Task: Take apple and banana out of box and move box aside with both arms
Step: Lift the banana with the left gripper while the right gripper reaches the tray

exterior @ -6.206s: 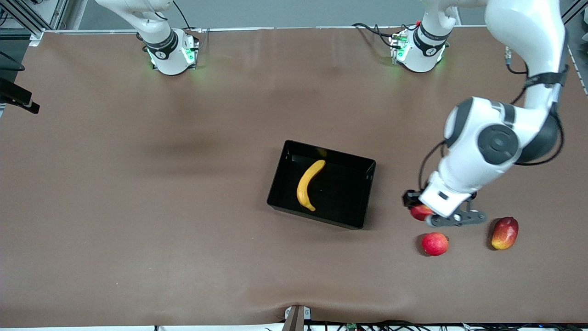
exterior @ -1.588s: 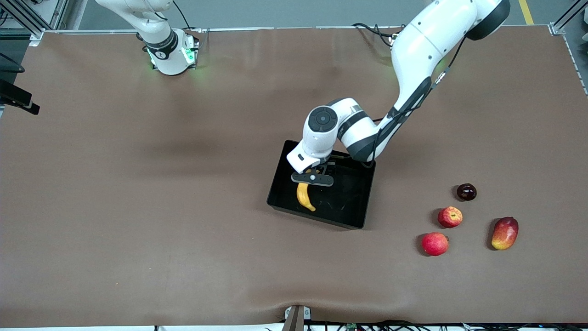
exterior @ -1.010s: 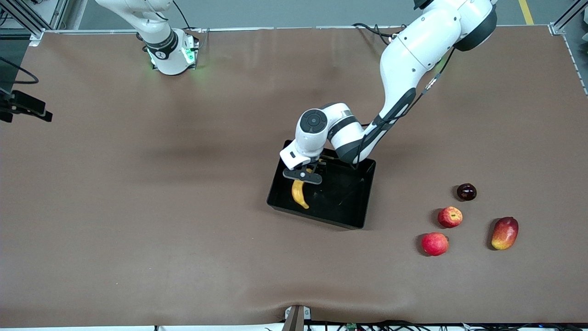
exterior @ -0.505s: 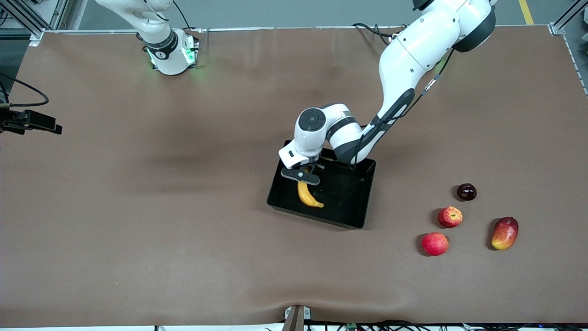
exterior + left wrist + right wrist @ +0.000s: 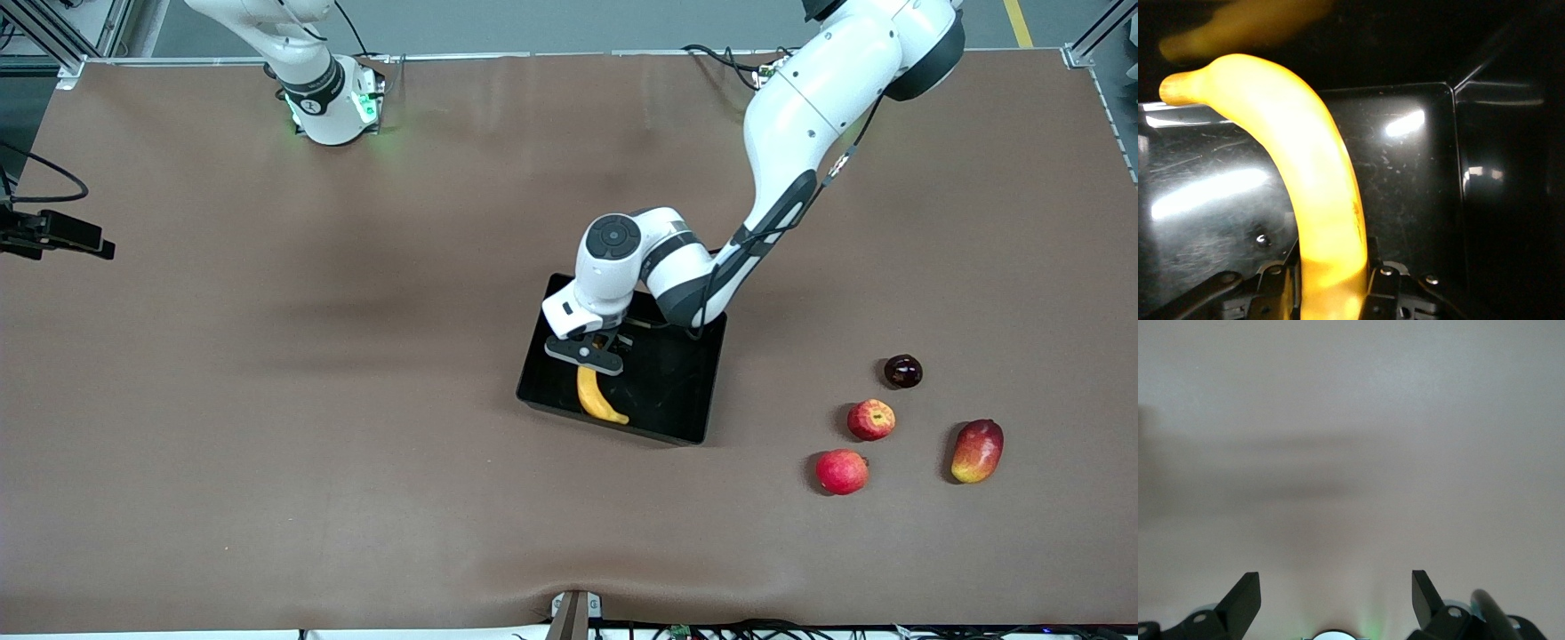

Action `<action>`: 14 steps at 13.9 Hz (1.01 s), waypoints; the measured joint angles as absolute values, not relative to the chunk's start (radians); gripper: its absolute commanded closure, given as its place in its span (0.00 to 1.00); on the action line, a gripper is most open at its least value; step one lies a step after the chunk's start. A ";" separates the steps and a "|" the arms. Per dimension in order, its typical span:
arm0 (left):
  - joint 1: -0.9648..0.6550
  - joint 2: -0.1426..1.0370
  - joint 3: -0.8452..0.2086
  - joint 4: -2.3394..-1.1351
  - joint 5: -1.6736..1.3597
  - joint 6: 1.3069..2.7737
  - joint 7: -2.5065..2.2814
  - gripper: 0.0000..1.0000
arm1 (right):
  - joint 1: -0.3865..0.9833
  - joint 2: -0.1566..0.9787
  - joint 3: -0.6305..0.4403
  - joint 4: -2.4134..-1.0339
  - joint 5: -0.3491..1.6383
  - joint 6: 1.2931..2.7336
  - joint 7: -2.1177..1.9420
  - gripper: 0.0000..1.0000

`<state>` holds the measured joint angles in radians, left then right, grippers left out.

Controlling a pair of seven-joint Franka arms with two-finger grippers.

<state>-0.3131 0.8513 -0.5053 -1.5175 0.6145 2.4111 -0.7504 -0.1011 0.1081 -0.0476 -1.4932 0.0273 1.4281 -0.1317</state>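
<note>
Our left wrist view is showing our left gripper clamping the banana inside the black bin; its long axis is pointing toward the front camera. Our right gripper is waiting, fingers spread.

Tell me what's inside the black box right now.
Inside the box there is only a banana, its upper end gripped by the left end effector. That end effector and wrist cover part of the floor.
</note>
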 measured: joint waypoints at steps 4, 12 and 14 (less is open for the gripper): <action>-0.261 0.845 -0.504 -1.475 0.615 2.411 -0.708 1.00 | -0.035 0.108 -0.037 -1.490 0.042 1.397 -0.118 0.00; -0.130 0.788 -0.604 -1.452 0.614 2.340 -0.681 1.00 | 0.175 0.181 -0.031 -1.518 0.163 1.522 0.124 0.00; -0.064 0.772 -0.668 -1.451 0.614 2.272 -0.615 1.00 | 0.236 0.219 -0.030 -1.519 0.170 1.587 0.222 0.00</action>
<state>-0.0635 0.7723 -0.6681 -1.4510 0.6145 2.2716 -0.6151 0.2355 0.2193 -0.0304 -1.5188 0.1705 1.5865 0.2218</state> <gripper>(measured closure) 0.621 0.000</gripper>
